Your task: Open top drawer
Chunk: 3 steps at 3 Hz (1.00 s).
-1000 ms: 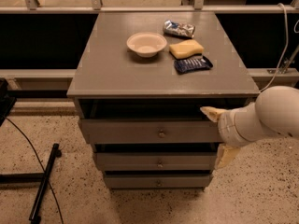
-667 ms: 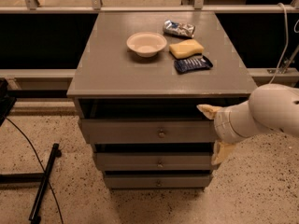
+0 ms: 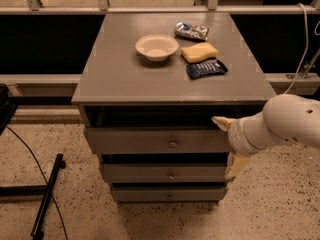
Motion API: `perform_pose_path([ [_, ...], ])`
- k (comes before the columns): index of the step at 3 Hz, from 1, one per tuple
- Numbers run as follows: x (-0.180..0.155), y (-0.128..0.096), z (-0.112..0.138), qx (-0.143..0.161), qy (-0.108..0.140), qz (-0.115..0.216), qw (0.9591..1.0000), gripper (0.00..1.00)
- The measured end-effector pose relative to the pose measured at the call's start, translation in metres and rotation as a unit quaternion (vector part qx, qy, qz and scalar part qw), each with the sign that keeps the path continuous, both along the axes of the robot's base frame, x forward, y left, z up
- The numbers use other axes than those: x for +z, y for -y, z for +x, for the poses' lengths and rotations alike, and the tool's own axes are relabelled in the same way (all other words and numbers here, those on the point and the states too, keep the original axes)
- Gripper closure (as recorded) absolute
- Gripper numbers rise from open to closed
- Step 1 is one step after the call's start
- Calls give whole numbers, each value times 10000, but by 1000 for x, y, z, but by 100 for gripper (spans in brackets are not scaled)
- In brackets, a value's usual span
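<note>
The top drawer (image 3: 150,141) is the widest grey front of the cabinet, with a small round metal knob (image 3: 172,143) at its middle. A dark gap shows between it and the cabinet top (image 3: 115,79). My gripper (image 3: 228,145) is at the drawer's right end, level with the knob and well to its right. Its beige fingers (image 3: 221,122) are spread apart, one above and one below, with nothing between them. Two narrower drawer fronts (image 3: 167,174) sit below.
On the cabinet top stand a white bowl (image 3: 156,47), a yellow sponge (image 3: 199,52), a dark blue packet (image 3: 206,69) and a silver packet (image 3: 191,31). A black stand (image 3: 47,196) and a cable (image 3: 30,156) lie on the floor at left. A rail runs behind.
My arm and gripper have shifted a little to the left, towards the drawer's right end. The drawer fronts have not moved.
</note>
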<state>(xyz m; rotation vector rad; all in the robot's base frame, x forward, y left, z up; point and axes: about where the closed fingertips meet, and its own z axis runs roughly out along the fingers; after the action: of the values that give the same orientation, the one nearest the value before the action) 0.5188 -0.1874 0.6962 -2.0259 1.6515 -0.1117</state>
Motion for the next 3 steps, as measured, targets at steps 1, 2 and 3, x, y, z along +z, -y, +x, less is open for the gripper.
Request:
perform_pose_path([
  [1,-10,0,2,-73,-127,34,9999,0],
  [2,-19,-2,6,-128,-236,65,9996,0],
  [3,-23,-6,17,-113,-366,47,9993,0],
])
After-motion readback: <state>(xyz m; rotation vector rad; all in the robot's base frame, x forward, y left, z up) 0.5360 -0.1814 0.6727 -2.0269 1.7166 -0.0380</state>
